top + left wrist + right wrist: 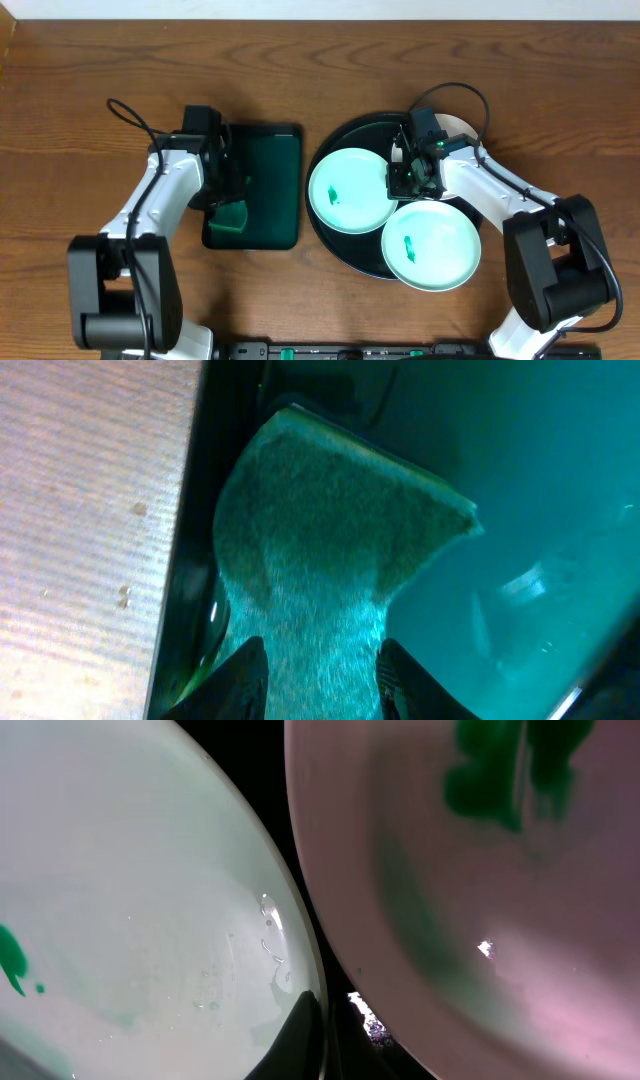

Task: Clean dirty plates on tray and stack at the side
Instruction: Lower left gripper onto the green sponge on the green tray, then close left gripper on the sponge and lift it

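Three plates [347, 190] sit on black tray [345, 248], right gripper [410, 178] pinched together between two; left gripper [318, 665] fingers [245, 675] flank green sponge [330, 540] at green tray's [270, 180] left edge, cannot tell if clamped.

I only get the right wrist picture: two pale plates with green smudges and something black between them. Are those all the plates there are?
Observer: No. A third plate lies at the near side of the black tray, in plain view.
Operator: And what is the other arm up to?
Observer: The left gripper is down over a dark green tray, with its fingers on either side of a green sponge.
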`<move>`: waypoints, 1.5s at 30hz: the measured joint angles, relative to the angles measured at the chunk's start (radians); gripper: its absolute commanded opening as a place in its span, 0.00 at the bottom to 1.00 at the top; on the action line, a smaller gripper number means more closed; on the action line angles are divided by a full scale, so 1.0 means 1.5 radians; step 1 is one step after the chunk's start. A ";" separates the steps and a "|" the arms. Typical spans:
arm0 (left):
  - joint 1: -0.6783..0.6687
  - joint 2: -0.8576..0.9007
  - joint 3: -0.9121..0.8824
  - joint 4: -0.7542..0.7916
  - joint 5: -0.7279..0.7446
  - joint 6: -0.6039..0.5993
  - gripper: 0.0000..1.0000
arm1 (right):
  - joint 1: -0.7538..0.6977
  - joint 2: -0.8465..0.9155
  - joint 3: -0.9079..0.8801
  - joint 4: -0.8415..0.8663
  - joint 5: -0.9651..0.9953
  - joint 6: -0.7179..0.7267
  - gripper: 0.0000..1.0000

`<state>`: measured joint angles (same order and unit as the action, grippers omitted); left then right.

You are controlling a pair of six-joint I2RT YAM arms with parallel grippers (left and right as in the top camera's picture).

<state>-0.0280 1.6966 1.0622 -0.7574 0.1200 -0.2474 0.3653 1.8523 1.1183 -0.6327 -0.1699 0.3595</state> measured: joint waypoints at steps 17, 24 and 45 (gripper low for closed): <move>0.000 0.046 -0.004 0.040 -0.010 0.042 0.41 | 0.000 0.000 -0.001 0.002 0.002 0.000 0.04; 0.000 0.046 -0.027 0.065 -0.009 0.043 0.41 | 0.000 0.000 -0.001 0.004 0.002 0.000 0.06; 0.001 0.025 -0.029 0.051 0.036 0.043 0.07 | 0.000 0.000 -0.001 0.004 0.003 0.000 0.01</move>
<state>-0.0265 1.7344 1.0183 -0.6804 0.1741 -0.1822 0.3653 1.8523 1.1175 -0.6266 -0.1661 0.3595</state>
